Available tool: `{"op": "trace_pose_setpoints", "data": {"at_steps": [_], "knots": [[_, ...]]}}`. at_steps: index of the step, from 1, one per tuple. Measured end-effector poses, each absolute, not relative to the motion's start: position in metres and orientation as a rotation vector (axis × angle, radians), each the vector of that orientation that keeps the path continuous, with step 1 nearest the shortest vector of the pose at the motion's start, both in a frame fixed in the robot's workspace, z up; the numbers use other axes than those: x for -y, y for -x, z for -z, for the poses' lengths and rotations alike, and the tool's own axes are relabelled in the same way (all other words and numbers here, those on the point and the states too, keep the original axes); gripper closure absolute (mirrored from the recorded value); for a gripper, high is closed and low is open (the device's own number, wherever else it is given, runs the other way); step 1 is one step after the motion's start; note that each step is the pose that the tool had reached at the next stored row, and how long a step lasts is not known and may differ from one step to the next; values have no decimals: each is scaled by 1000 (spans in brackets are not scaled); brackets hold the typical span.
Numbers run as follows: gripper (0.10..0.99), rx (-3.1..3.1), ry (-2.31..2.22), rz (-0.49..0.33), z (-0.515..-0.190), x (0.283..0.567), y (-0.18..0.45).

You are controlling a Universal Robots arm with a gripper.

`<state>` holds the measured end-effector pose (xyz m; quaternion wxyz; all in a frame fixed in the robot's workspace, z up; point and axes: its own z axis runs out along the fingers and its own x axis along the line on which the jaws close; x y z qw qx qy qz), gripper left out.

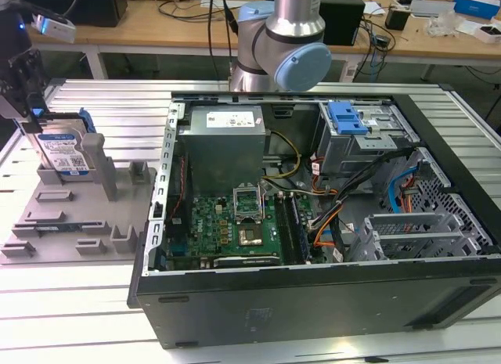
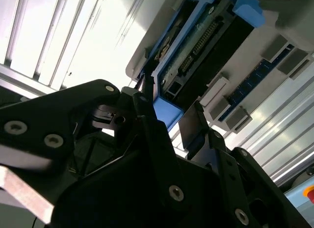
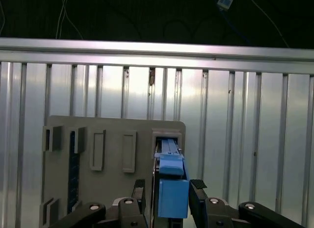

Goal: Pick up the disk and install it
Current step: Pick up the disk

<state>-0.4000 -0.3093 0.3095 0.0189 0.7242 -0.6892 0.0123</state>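
The disk [image 1: 63, 149], a silver drive with a blue-and-white label in a blue carrier, stands on edge in a slot at the far end of a grey holder [image 1: 70, 223], on the exterior view's left. My gripper [image 1: 27, 113] sits right on top of it. In both wrist views the black fingers [image 3: 198, 189] stand on either side of the carrier's blue end [image 3: 171, 189]. The gripper [image 3: 169, 189] [image 2: 167, 115] is part open around the disk [image 2: 196, 46], whose lower part still rests in the holder slot [image 3: 169, 137].
An open computer case [image 1: 313, 301] lies at the centre and right, with a motherboard [image 1: 235, 223], a grey power supply [image 1: 223, 141] and a drive cage with a blue latch [image 1: 348, 117]. The arm's grey and blue joint [image 1: 282, 43] hangs behind it. All rest on a ribbed aluminium table [image 1: 78, 301].
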Motion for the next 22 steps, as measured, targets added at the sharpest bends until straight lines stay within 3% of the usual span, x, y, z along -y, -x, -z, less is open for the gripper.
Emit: {"op": "trace_pose_setpoints", "data": {"at_steps": [9, 13, 22], "knots": [[604, 2139, -2248, -38, -304, 309, 400], [718, 2139, -2248, -38, -302, 309, 400], [718, 2139, -2248, -38, -298, 309, 400]]}}
